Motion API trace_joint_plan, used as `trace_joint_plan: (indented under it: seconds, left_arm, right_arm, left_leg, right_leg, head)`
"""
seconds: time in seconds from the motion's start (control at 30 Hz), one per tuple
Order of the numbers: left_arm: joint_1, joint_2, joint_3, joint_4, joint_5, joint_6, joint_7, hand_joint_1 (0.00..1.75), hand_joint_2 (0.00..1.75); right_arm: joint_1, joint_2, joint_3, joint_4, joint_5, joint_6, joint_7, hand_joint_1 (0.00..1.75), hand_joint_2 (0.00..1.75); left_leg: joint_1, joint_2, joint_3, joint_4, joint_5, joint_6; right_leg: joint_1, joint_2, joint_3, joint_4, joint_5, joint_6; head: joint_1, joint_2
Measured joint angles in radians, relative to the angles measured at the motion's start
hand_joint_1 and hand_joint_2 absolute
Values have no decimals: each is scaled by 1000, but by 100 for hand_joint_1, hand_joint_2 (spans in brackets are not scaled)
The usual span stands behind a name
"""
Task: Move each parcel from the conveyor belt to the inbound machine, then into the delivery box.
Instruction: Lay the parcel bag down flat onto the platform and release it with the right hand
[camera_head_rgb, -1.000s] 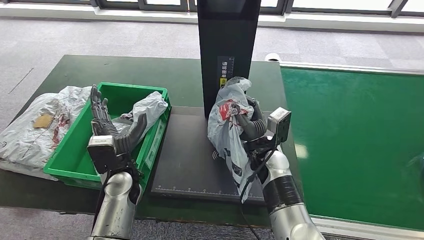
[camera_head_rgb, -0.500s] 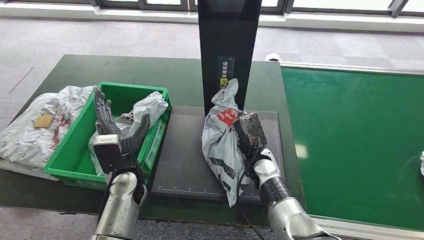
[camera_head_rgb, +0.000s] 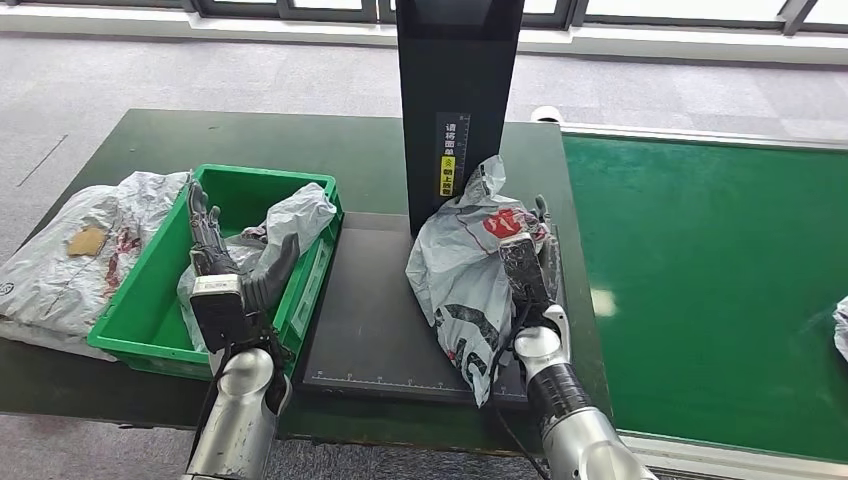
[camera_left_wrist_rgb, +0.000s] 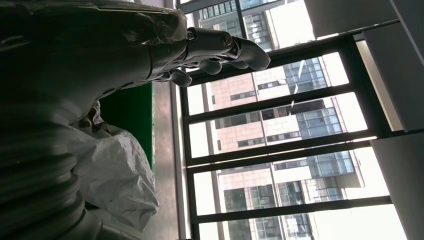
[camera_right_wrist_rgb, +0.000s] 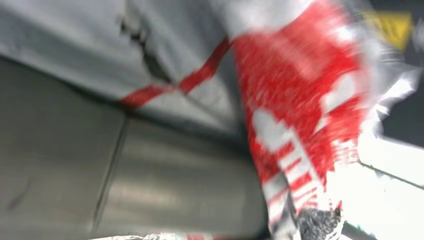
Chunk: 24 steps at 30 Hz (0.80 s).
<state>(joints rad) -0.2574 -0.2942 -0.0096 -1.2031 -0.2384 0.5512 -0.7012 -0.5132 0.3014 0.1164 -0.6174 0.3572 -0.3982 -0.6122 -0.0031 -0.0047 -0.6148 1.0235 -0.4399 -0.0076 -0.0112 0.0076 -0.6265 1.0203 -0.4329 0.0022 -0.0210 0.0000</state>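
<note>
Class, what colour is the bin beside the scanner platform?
Bright green bin, clearest in the head view.

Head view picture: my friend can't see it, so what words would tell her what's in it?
The robot's right hand holds a grey plastic parcel with red print over the black scanner plate, in front of a tall black post. Its left hand is raised, fingers apart, over a green bin with another grey parcel inside, beside the scanner plate.
</note>
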Motion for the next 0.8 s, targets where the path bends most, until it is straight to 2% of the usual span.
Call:
trace_joint_plan:
  seconds: [0.3,0.8]
  left_arm:
    - [9,0,0,-2,-10,-2,0,0,175]
    - [9,-1,0,-2,-36,-30,0,0,175]
  right_arm:
    - [96,-7,-42,-192,16,-94,-38,0,0]
    - [211,-13,-104,-435,19,-161,-60,0,0]
  left_leg:
    - [0,0,0,0,0,0]
    - [0,0,0,0,0,0]
  right_leg:
    - [0,-1,0,0,0,0]
    - [0,0,-1,0,0,0]
  head:
    - [0,0]
    - [0,0]
